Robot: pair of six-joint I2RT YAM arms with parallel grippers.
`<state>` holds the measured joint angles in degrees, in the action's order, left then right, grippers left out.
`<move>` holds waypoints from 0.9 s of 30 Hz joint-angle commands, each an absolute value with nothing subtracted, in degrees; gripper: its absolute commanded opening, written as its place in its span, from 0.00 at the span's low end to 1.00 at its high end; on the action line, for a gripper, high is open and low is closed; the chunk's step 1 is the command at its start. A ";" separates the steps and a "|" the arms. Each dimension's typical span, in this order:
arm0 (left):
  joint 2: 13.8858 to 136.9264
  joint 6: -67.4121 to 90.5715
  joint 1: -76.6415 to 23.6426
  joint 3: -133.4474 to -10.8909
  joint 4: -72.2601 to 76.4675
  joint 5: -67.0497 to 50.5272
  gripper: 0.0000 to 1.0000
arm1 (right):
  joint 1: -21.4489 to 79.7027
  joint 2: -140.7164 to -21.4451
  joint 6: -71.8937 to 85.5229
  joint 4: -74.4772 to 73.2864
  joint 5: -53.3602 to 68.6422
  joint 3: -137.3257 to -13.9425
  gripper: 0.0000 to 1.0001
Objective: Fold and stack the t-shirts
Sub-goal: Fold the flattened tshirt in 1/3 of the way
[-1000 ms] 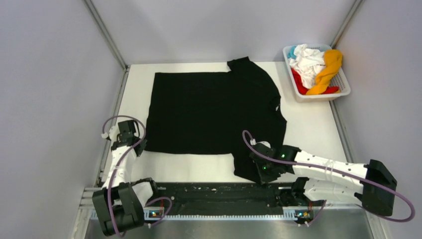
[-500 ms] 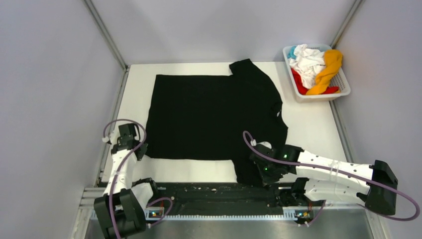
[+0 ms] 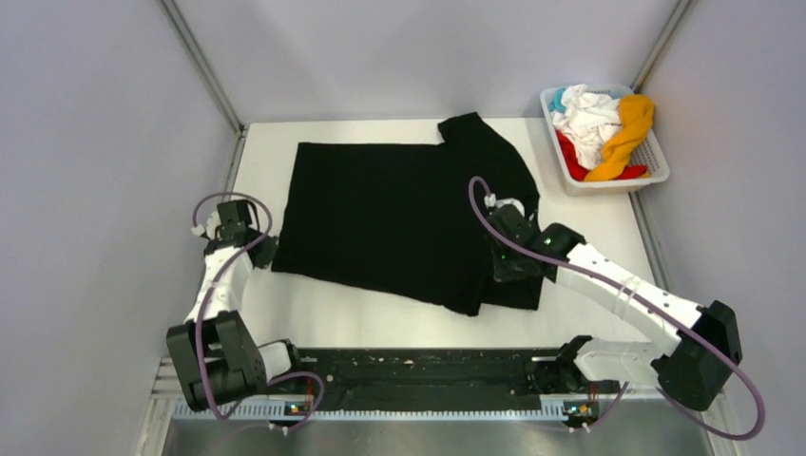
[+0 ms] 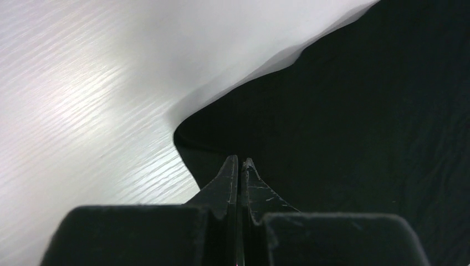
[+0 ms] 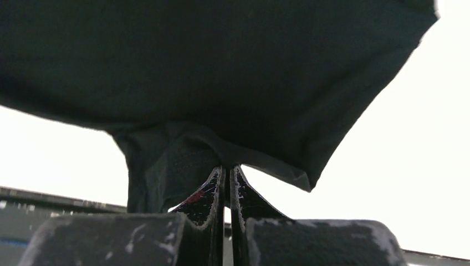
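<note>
The black t-shirt [image 3: 390,214] lies spread on the white table, its near edge lifted at both ends. My left gripper [image 3: 259,253] is shut on the shirt's near left corner [image 4: 210,149], held just above the table. My right gripper [image 3: 501,266] is shut on the shirt's near right part [image 5: 221,83] and holds it raised, with the cloth hanging in front of the fingers and folded back over the body. White, orange-yellow, red and light blue t-shirts [image 3: 601,128] lie crumpled in the basket.
The white slatted basket [image 3: 654,171] stands at the table's far right corner. Grey walls close in the left, right and back sides. A black rail [image 3: 418,366] runs along the near edge between the arm bases.
Both grippers have moved away from the near edge, lifting the shirt's near edge. The right one has carried the near sleeve part up and over the shirt's right side.
</note>
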<state>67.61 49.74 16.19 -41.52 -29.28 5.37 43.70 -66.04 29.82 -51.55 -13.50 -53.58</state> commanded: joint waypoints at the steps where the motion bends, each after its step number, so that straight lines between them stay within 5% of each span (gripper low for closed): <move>1: 73.33 50.96 15.92 -47.71 -23.97 2.70 0.00 | 38.22 -68.03 23.44 -45.39 -19.00 -58.57 0.00; 27: 92.96 52.26 13.71 -62.93 -19.30 6.61 0.00 | 20.52 -88.26 11.88 -28.95 -13.82 -73.62 0.00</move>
<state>90.59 51.33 13.82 -58.98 -22.39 5.02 22.46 -85.67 13.82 -32.69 -14.50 -68.93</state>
